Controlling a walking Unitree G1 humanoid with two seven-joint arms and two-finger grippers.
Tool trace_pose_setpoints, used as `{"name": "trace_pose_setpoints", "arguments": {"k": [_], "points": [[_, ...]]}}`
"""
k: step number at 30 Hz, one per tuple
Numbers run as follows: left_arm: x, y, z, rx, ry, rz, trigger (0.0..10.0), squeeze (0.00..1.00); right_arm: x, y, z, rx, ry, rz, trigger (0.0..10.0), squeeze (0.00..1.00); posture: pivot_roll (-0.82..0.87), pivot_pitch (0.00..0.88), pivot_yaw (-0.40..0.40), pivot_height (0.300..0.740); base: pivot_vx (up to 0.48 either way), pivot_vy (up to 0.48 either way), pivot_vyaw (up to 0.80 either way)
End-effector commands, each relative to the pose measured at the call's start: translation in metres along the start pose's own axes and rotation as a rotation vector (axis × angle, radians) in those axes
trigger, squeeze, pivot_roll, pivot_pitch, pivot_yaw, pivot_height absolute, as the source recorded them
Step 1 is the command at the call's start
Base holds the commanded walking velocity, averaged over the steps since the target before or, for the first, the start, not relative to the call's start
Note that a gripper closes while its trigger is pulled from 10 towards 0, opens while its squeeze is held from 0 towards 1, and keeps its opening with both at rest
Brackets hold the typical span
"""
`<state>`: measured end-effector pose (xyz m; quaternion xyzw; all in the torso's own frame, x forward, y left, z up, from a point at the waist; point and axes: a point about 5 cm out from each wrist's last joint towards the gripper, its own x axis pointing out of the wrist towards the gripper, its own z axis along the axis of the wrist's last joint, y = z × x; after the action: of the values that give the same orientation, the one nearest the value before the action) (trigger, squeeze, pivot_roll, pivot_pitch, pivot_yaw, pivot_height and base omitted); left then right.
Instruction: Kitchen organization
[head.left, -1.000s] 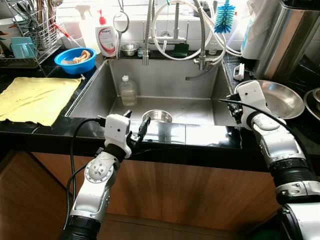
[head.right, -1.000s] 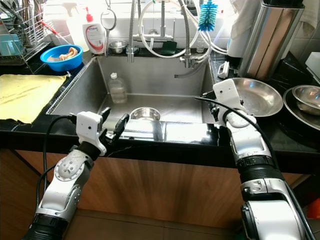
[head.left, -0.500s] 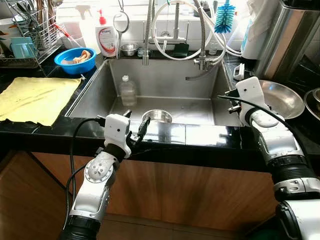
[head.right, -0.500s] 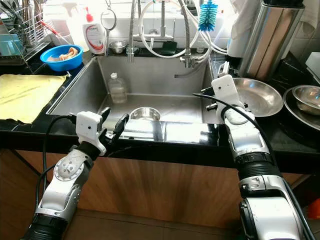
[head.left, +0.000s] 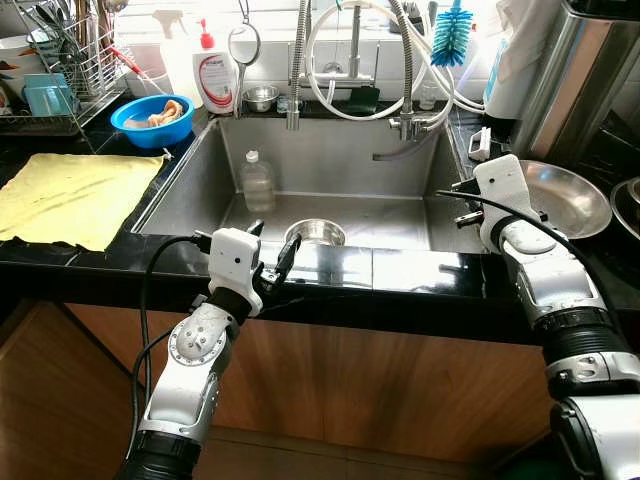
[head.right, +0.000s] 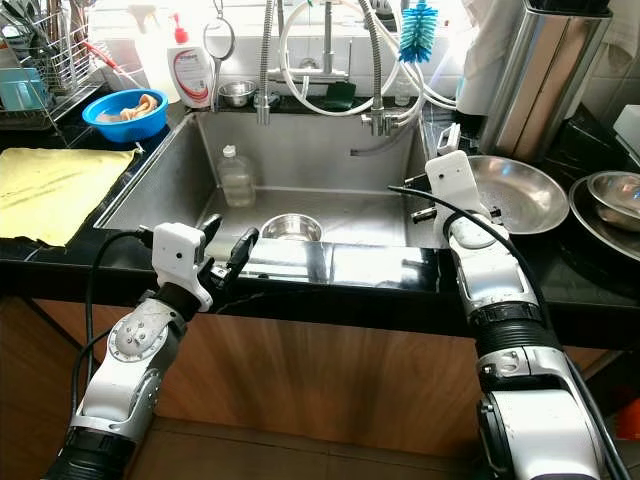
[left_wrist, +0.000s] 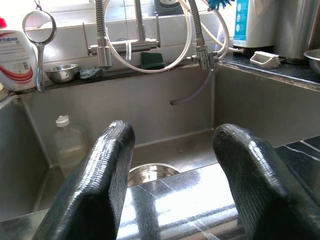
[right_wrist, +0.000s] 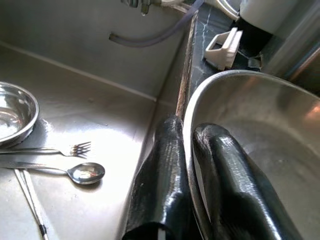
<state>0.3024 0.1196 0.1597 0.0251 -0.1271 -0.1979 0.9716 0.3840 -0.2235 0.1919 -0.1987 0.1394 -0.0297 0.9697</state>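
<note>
the right tool (right_wrist: 192, 165) is clamped on the rim of the large steel bowl (head.right: 515, 193), one black finger (right_wrist: 162, 175) outside the rim and the other inside the basin, the metal edge pinched between them. the bowl sits on the black worktop (head.left: 400, 272) just right of the sink (head.left: 190, 190), near a tall steel appliance (head.right: 530, 75). a second steel bowl (head.right: 610, 195) is cut off at the frame's right edge.

the left tool (left_wrist: 172, 175) has its two fingers set well apart, holding nothing, poised over the front edge of the worktop and facing into the sink. its finger bases are cut off by the lower frame of the wrist view.

in the sink lie a small steel bowl (head.left: 315, 233), partly hidden behind the worktop's front edge in the head views, a clear plastic bottle (head.left: 256, 182), a fork (right_wrist: 55, 149) and a spoon (right_wrist: 80, 172). thin rods beside the spoon are hard to identify.

to the left, a yellow cloth (head.left: 70, 197) lies flat on the worktop, with a blue bowl (head.left: 152, 117) behind it; its contents are unclear. a dish rack (head.left: 60, 70) is cut off at the corner.
</note>
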Motion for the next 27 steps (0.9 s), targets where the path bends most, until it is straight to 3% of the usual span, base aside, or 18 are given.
{"name": "trace_pose_setpoints", "arguments": {"k": [1,11,18,25,27], "points": [[0.004,0.001,0.002,0.025,-0.003,-0.011,10.0,0.00,0.001,-0.001,0.004,0.020,-0.008,-0.006,0.0,0.00,-0.02,0.000,0.034,0.740,0.000,0.000,0.00],[0.004,0.003,0.003,0.032,-0.002,-0.008,10.0,0.00,0.002,0.006,0.009,0.031,-0.025,0.020,0.0,0.00,-0.02,0.000,0.032,0.740,0.000,0.000,0.00],[0.004,0.006,0.002,0.040,0.000,0.002,10.0,0.00,0.000,0.026,0.024,0.090,-0.128,0.126,0.0,0.00,-0.01,0.000,0.029,0.740,0.000,0.000,0.00],[0.003,0.006,0.002,0.038,0.000,0.008,10.0,0.00,-0.005,0.035,0.045,0.196,-0.268,0.204,0.0,0.00,-0.01,0.000,0.025,0.740,0.000,0.000,0.00],[0.003,0.006,0.002,0.037,0.000,0.011,10.0,0.00,-0.009,0.049,0.051,0.197,-0.318,0.307,0.0,0.00,-0.01,0.000,0.026,0.740,0.000,0.000,0.00]]}}
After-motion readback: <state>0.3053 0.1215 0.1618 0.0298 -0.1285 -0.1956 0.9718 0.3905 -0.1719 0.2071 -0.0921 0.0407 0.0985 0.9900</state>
